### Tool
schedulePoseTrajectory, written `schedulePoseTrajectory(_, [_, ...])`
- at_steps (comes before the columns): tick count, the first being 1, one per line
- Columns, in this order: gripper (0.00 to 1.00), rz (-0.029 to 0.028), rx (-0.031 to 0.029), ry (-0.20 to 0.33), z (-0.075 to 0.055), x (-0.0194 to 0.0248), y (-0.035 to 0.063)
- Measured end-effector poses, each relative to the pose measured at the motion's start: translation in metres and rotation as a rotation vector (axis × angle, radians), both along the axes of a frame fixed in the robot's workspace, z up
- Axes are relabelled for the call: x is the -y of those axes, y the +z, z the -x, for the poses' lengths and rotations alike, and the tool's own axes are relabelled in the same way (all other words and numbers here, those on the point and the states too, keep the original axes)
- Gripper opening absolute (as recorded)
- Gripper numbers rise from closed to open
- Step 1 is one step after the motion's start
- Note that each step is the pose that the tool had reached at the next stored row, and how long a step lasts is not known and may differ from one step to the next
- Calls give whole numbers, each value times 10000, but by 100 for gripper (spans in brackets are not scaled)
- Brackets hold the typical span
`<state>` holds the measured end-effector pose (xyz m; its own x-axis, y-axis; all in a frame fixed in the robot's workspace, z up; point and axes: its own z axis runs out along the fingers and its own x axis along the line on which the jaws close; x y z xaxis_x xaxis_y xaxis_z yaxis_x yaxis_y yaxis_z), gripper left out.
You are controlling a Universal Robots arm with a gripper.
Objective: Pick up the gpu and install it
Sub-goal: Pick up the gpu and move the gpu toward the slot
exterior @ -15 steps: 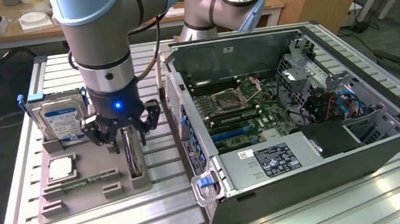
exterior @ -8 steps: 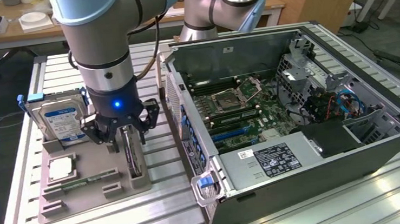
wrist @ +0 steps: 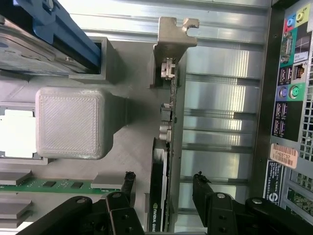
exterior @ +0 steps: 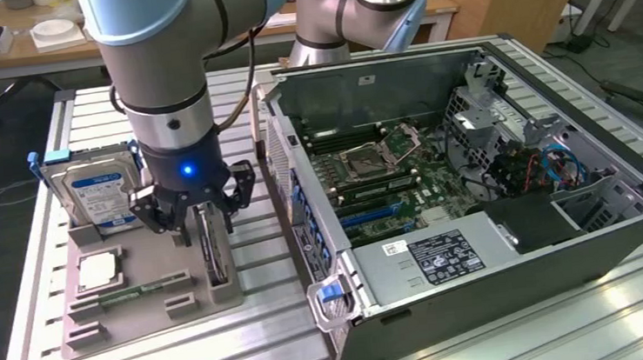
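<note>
Claw (exterior: 201,215) wide open, jaws straddling gpu (wrist: 157,208), no contact that I can see. Gpu stands on edge in slot of holder (exterior: 136,323), bracket (wrist: 172,46) at far end.

My worries:
- off-centre close tilts card, jams it in slot
- thin card slips between fingers

Block (wrist: 71,122) sits close beside one finger. Hard drive (exterior: 92,190) and memory stick (exterior: 139,293) nearby. Case (exterior: 539,274) wall just beside holder, little room that side.
</note>
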<state>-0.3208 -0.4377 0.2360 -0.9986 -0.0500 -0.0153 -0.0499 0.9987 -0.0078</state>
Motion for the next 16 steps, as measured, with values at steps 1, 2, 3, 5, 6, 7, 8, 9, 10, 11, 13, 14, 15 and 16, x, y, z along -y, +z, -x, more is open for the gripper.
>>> schedulePoseTrajectory(1, [59, 0, 0, 0, 0, -3, -5])
schedulePoseTrajectory(2, [59, 0, 1, -2, 1, -9, -9])
schedulePoseTrajectory(3, [59, 0, 0, -1, 1, -16, -12])
schedulePoseTrajectory(5, [59, 1, -1, -1, 1, -33, -19])
schedulePoseTrajectory(6, [59, -1, 1, -1, 1, -39, -23])
schedulePoseTrajectory(7, [59, -2, 2, 0, 0, -41, -26])
schedulePoseTrajectory(8, [59, -1, 1, 2, 3, -41, -29])
schedulePoseTrajectory(9, [59, -1, 1, 0, 8, -41, -32])
schedulePoseTrajectory(10, [59, -1, 0, 0, 14, -41, -34])
schedulePoseTrajectory(11, [59, -1, 1, 0, 22, -41, -36])
schedulePoseTrajectory(13, [59, 0, 0, 0, 35, -41, -42])
schedulePoseTrajectory(14, [59, -1, 1, 1, 36, -41, -46])
schedulePoseTrajectory(15, [59, -1, 0, 2, 37, -41, -47])
schedulePoseTrajectory(16, [59, 0, 0, 1, 37, -41, -47])
